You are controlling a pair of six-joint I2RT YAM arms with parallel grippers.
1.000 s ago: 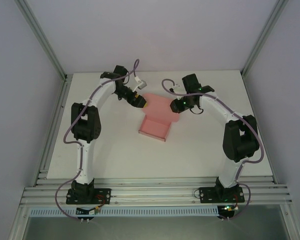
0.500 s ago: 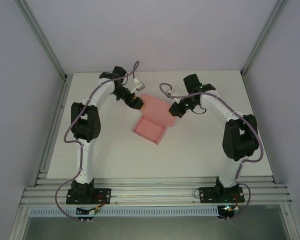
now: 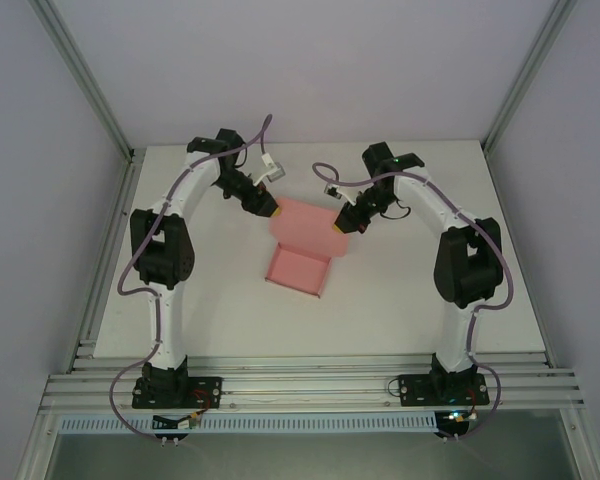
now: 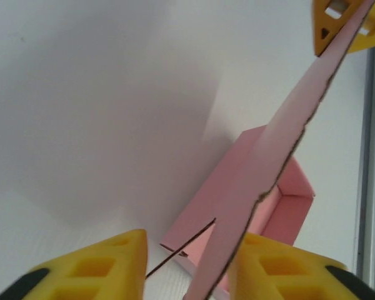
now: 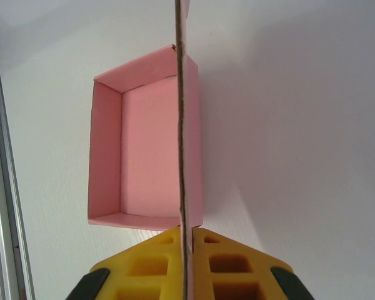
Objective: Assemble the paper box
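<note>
Bright, even, diffuse light fills the top view, leaving only faint, soft shadows on the white table (image 3: 400, 300) beside the paper box (image 3: 298, 268). In the 2 wrist views, broad grey shadows with soft edges spread across the table, and the box's nearest card edge looks slightly blurred.

No legible text, label, brand, number or sign in any view; nothing to transcribe.
</note>
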